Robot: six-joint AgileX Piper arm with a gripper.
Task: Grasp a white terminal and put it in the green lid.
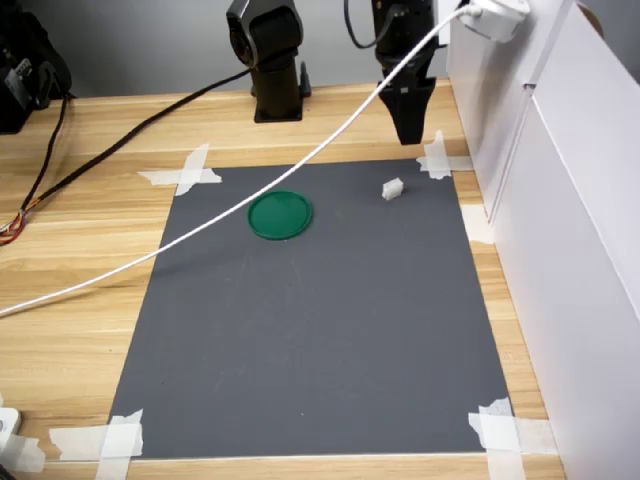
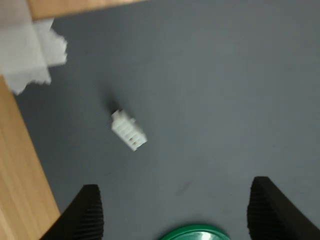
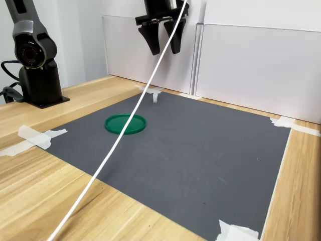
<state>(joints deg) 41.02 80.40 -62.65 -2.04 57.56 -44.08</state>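
Still outside the bare green lid (image 1: 280, 214), the white terminal (image 1: 392, 188); hand (image 3: 163, 50) above, fingers apart.

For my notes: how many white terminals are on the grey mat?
1. The white terminal lies on the grey mat near its far corner, to the first exterior view's right of the green lid.
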